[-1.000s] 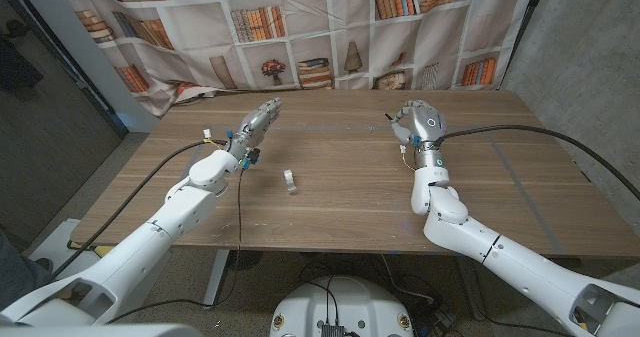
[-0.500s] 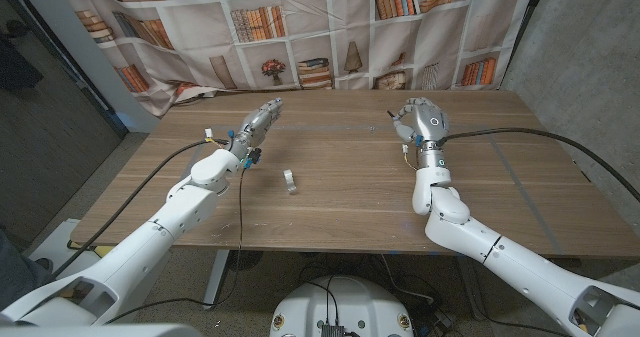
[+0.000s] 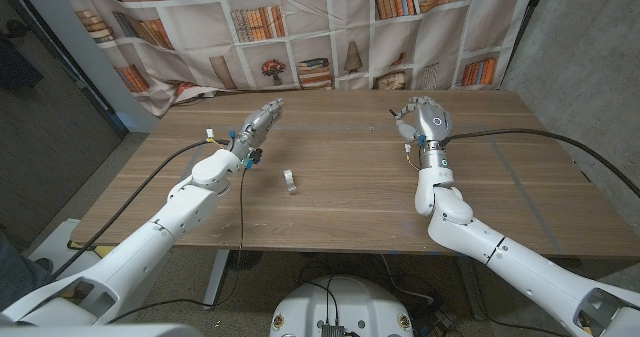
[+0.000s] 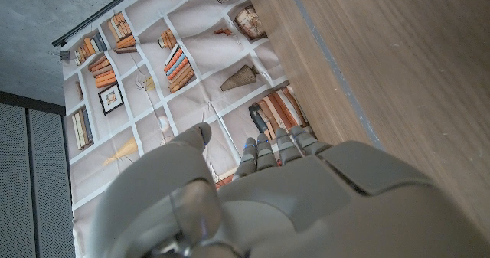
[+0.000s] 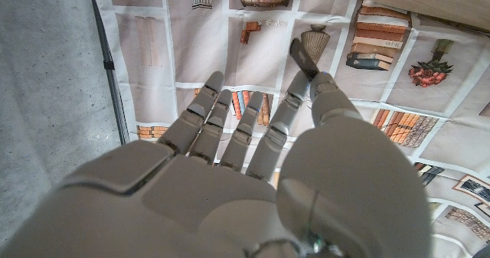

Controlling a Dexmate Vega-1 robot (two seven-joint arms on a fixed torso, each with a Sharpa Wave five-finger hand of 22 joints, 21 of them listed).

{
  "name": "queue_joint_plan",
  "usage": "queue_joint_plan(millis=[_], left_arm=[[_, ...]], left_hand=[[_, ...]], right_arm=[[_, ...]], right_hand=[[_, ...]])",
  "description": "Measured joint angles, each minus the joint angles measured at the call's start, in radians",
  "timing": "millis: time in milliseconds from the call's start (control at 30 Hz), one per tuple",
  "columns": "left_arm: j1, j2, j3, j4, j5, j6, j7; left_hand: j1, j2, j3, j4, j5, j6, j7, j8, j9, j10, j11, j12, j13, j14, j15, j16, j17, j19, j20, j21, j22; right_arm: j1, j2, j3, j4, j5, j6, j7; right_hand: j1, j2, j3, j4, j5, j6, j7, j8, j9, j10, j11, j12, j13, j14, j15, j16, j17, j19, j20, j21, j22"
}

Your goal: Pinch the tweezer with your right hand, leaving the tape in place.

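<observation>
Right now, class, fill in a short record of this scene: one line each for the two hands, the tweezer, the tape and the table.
right hand: over the table's far right part, pinching the tweezer
tweezer: dark thin strip, its tip sticking out between thumb and a finger
left hand: fingers stretched out, holding nothing, at the far left
tape: small white piece on the table between the arms, touched by neither hand
table: wooden

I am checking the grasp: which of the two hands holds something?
The right hand: it pinches the dark tweezer. The left hand holds nothing.
</observation>
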Motion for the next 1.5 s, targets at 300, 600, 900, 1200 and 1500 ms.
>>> queue_joint_plan(millis=[300,600,900,1200,1500], left_arm=[[0.002,0.004,0.000,-0.003,0.000,0.002,0.000],[0.005,0.006,-0.001,-0.004,-0.001,0.002,-0.002],[0.011,0.010,-0.006,-0.007,-0.005,0.002,-0.002],[0.015,0.012,-0.008,-0.009,-0.007,0.001,-0.002],[0.016,0.013,-0.009,-0.010,-0.007,0.001,-0.001]], left_hand=[[0.000,0.000,0.002,-0.002,0.000,0.000,0.000,0.000,0.000,0.000,0.000,0.000,0.000,0.000,0.000,0.000,0.000,0.000,0.000,0.000,0.000],[-0.006,-0.006,0.006,-0.006,-0.003,-0.004,-0.004,0.000,0.000,0.000,0.000,0.000,0.000,0.000,0.000,0.000,0.000,0.006,0.006,0.000,0.000],[-0.006,-0.006,0.009,-0.003,-0.004,-0.004,-0.004,0.000,0.000,0.000,0.000,0.000,0.000,0.000,0.000,0.000,0.000,0.006,0.006,0.000,0.000],[-0.006,-0.005,0.014,-0.003,-0.008,-0.004,-0.004,0.000,0.000,0.000,0.000,0.000,0.000,0.000,0.000,0.000,0.000,0.005,0.005,0.000,0.000],[-0.006,-0.005,0.017,-0.006,-0.008,-0.004,-0.004,0.000,0.000,0.000,0.000,0.000,0.000,0.000,0.000,0.000,0.000,0.005,0.005,0.000,0.000]], right_arm=[[-0.003,0.000,0.002,-0.006,-0.004,-0.004,0.007],[-0.005,0.000,0.003,-0.010,-0.007,-0.009,0.010],[-0.006,0.002,0.002,-0.012,-0.012,-0.011,0.013],[-0.006,0.003,-0.002,-0.012,-0.015,-0.012,0.019],[-0.004,0.001,-0.003,-0.012,-0.016,-0.013,0.031]], right_hand=[[-0.004,-0.004,-0.003,0.003,0.000,-0.011,0.000,-0.004,0.000,0.000,0.000,-0.004,0.000,0.000,0.000,0.000,0.000,0.000,0.000,0.000,0.000],[-0.008,0.000,-0.003,0.003,-0.004,-0.016,-0.002,-0.011,-0.002,0.000,0.000,-0.008,0.000,0.000,0.000,0.000,0.000,0.000,0.000,0.000,0.000],[-0.008,0.000,-0.003,0.003,-0.004,-0.023,-0.002,-0.017,-0.006,0.000,0.000,-0.008,0.000,0.000,0.000,-0.004,0.000,0.000,0.000,0.000,0.000],[-0.008,0.000,-0.003,0.003,-0.004,-0.023,-0.002,-0.022,-0.006,0.000,0.000,-0.011,0.000,0.000,0.000,-0.004,0.000,0.000,0.000,0.000,0.000],[-0.008,0.000,-0.003,0.003,-0.004,-0.023,-0.002,-0.023,-0.006,0.000,0.000,-0.011,0.000,0.000,0.000,-0.004,0.000,0.000,0.000,0.000,0.000]])
